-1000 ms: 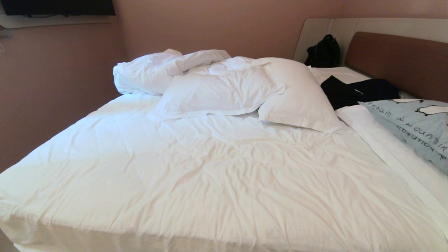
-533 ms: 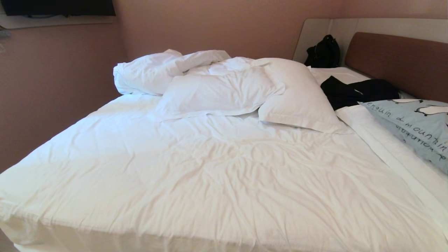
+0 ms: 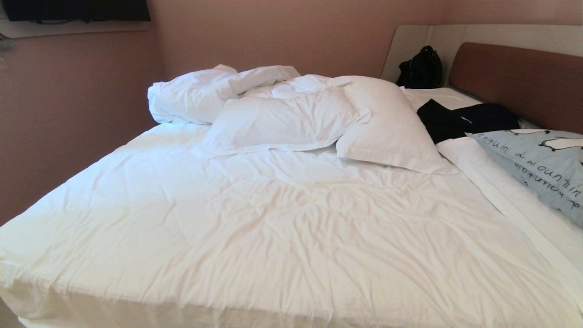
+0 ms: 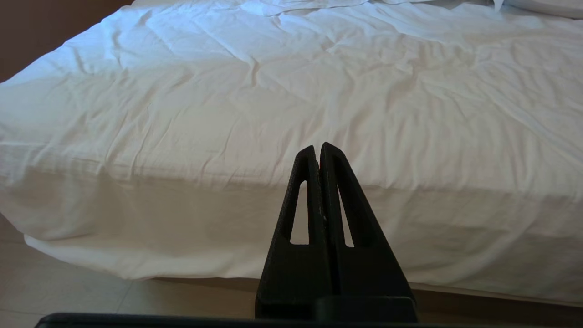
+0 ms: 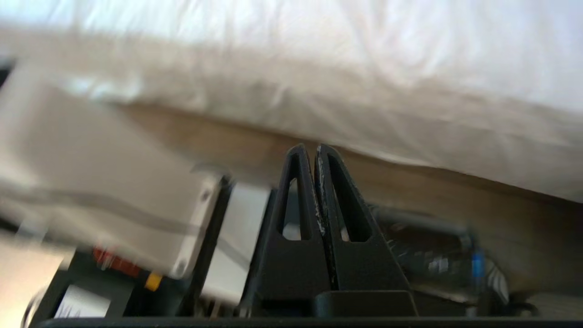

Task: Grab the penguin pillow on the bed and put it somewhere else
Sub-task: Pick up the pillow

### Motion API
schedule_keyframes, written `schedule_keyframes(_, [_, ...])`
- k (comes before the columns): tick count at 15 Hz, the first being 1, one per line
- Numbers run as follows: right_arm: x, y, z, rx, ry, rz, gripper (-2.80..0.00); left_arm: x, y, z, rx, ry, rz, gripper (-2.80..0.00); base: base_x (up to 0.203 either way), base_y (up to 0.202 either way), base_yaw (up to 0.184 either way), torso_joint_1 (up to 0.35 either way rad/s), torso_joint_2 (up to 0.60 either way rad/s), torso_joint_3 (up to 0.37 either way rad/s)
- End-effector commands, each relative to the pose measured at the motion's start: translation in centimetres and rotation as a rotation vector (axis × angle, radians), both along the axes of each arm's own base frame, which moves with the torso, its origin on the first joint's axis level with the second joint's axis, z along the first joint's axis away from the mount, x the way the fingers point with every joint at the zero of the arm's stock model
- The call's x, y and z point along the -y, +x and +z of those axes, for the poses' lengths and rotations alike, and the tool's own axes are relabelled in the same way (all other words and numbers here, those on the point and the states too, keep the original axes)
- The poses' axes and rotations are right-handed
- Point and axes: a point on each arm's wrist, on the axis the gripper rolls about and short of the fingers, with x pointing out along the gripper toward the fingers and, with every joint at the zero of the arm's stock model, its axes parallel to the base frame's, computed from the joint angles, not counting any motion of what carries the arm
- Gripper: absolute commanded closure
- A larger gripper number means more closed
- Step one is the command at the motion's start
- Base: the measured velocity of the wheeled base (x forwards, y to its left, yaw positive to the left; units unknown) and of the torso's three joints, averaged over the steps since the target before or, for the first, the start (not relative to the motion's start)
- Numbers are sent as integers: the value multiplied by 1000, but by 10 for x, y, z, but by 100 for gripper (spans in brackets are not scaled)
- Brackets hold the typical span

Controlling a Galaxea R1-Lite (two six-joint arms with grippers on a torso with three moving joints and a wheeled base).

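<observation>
The penguin pillow (image 3: 542, 168), light blue with penguins and dark lettering, lies at the far right of the bed (image 3: 273, 228), by the brown headboard (image 3: 519, 77); part of it runs off the picture. Neither arm shows in the head view. My left gripper (image 4: 319, 148) is shut with nothing in it, held low in front of the bed's near edge (image 4: 227, 177). My right gripper (image 5: 314, 150) is shut too and holds nothing. It points low at the bed's side and floor, over my own base (image 5: 136, 218). Both are far from the pillow.
Plain white pillows (image 3: 291, 118) and a bunched duvet (image 3: 205, 91) lie at the bed's far side. Dark clothing (image 3: 464, 120) lies beside the penguin pillow, and a black bag (image 3: 421, 68) stands behind it. Walls close in on the left and the back.
The head view has hardly changed. No arm comes into it.
</observation>
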Motion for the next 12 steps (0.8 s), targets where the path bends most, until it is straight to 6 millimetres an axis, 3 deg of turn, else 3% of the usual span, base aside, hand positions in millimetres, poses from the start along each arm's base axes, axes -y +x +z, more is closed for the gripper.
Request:
schedule_keyframes(1, [6, 13, 47, 506, 57, -253, 0, 0, 0, 0, -1, 0, 0, 0, 0, 0, 0, 0, 0, 0])
schedule_keyframes(4, [9, 15, 56, 649, 68, -368, 0, 0, 0, 0, -1, 0, 0, 0, 0, 0, 0, 0, 0, 0])
schedule_keyframes(7, [10, 5, 56, 731, 30, -348, 0, 0, 0, 0, -1, 0, 0, 0, 0, 0, 0, 0, 0, 0])
schedule_keyframes(12, [11, 0, 32, 753, -63, -361, 0, 0, 0, 0, -1, -1, 0, 0, 0, 0, 0, 0, 0, 0])
